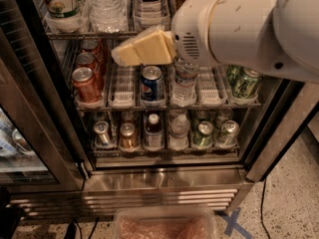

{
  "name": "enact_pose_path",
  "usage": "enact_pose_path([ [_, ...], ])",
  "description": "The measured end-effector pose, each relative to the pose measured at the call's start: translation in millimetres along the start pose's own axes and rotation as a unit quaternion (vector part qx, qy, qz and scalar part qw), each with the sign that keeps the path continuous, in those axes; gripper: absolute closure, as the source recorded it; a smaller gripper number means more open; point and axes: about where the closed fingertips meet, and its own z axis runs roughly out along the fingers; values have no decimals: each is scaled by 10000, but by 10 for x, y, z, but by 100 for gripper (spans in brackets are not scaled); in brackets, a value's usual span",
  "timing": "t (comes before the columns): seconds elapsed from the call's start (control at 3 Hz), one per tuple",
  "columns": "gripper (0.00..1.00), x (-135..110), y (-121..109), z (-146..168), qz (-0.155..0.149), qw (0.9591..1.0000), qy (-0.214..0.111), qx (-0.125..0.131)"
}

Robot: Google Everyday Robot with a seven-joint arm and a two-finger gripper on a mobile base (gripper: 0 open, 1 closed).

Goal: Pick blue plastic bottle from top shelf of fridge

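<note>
- fridge [164, 180]: door stands open. The dark frame sits close by the arm on the right, so a wide swing risks a knock.
- arm [239, 29]: its bulky white body hides the right end of the racks. Any reach there goes blind.
- top shelf [89, 34]: tall bottles are packed in clear lanes. A pull at an angle could jam on a lane wall.
- blue plastic bottle [149, 4]: stands on the top shelf, middle lane, just above the gripper and not touched. "TEA" reads on its white label.
- 7UP bottle [62, 1]: far left lane, green-and-white "UP" shows. It is well apart from the target.
- ribbed water bottle [106, 4]: right beside the target. It is the likeliest wrong grab or bump, and no label is readable.
- gripper [122, 55]: in front of the second rack, below the target. The fingers are wide open and hold nothing, so they must rise or they push the bottle back.
- Pepsi can [152, 83]: logo is clear, directly under the gripper. A dip could tip it.
</note>
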Motion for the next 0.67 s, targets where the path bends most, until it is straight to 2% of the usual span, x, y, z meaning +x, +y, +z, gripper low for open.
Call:
enact_pose_path([
  [0.33, 0, -58, -75, 50, 334, 9988, -234, 273],
  [0.67, 0, -190, -213, 142, 389, 9964, -593, 455],
])
